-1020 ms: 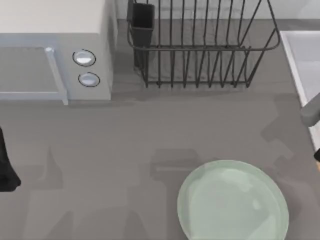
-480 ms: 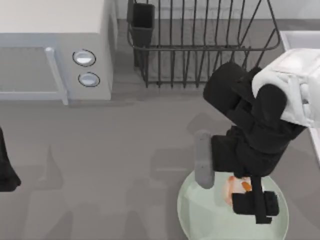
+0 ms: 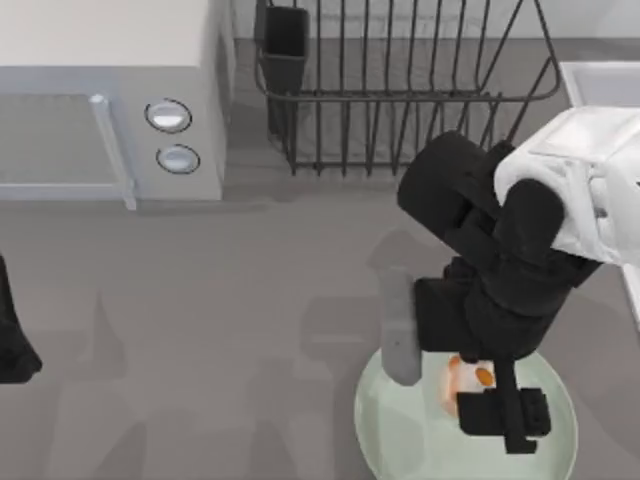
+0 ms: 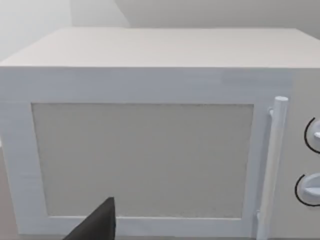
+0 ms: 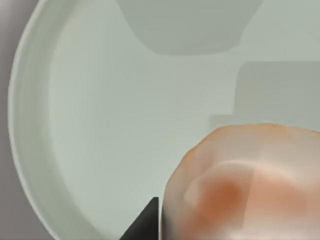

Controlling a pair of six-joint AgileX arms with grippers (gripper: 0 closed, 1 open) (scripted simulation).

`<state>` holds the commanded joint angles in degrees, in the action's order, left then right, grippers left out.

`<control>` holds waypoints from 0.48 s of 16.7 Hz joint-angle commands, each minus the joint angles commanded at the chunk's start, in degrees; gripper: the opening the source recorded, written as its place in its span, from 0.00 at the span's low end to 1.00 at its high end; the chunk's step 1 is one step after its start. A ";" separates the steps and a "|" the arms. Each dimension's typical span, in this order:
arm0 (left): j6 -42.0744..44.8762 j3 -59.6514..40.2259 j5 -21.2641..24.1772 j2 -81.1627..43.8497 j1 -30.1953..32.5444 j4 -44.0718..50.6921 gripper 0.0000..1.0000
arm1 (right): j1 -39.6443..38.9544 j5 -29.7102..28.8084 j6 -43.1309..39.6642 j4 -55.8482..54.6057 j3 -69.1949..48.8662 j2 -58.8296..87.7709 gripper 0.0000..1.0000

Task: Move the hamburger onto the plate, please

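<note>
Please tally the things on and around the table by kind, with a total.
Hamburger: 1
Plate: 1
Microwave: 1
Wire dish rack: 1
Total: 4

Glossy white boxy shell of the right arm [image 3: 585, 180] at the frame's right, bulky matte-black rounded links below, a grey bar alongside, plus the parked left arm's black sliver [image 3: 12, 345] at far left.

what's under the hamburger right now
The plate lies under the hamburger, which the right gripper holds over the plate's middle. Whether the hamburger touches the plate is hidden by the arm. The left gripper is parked at the table's left edge.
</note>
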<state>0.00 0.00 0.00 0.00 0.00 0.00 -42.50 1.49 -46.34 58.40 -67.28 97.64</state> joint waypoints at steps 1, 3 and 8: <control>0.00 0.00 0.00 0.00 0.00 0.00 1.00 | -0.08 -0.01 -0.03 -1.33 0.83 0.44 0.00; 0.00 0.00 0.00 0.00 0.00 0.00 1.00 | -0.23 0.00 -0.04 -5.00 2.89 1.59 0.00; 0.00 0.00 0.00 0.00 0.00 0.00 1.00 | -0.37 -0.04 0.01 -9.39 5.77 3.35 0.00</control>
<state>0.00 0.00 0.00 0.00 0.00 0.00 -42.86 1.44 -46.33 49.01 -61.51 100.99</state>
